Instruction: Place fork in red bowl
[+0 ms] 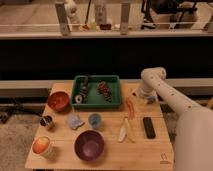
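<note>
The red bowl (58,100) sits at the left of the wooden table (150,152), left of a green tray (118,91). My gripper (142,96) is low over the table's back right corner, right of the tray and far from the bowl. The arm reaches in from the lower right. I see no slim dark fork on the open table; it may be hidden under the gripper.
The tray holds dark and reddish items. An orange-handled tool (131,107), pale cream utensils (124,131) and a black bar (149,127) lie at the right. A purple bowl (89,145), blue cup (95,120), small can (47,121) and orange cup (42,146) stand in front.
</note>
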Controlling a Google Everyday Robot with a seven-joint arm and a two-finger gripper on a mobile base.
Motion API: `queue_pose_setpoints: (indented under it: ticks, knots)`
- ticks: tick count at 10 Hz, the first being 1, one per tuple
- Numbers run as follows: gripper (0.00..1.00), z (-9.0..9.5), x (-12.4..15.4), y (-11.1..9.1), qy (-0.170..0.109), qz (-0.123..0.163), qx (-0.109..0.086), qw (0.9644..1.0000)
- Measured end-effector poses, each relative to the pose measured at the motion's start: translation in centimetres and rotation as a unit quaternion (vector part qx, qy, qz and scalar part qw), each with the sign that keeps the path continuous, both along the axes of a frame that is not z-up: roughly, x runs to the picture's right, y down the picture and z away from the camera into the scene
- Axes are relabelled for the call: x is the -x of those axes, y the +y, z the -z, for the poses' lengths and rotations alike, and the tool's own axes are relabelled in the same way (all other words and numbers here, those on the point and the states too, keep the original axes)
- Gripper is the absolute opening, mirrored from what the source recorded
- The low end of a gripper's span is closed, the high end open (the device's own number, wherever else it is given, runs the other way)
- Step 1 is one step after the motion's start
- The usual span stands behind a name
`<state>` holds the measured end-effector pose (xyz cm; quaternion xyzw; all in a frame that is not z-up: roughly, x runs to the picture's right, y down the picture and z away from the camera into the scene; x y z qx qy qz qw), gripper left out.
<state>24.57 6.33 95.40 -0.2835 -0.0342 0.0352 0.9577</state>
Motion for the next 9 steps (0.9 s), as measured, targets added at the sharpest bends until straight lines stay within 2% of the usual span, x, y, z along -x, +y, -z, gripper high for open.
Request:
queue_pose_setpoints:
  ticks: [6, 7, 9]
  knots:
    - [0.78, -1.6, -0.4, 0.8, 0.010, -0.015, 0.016, 0.9997]
    - [0.72, -1.8, -0.3, 1.0, 0.009, -0.015, 0.018, 0.9997]
    - [0.52, -2.0, -0.2, 1.2, 0.009, -0.017, 0.021, 0.9996]
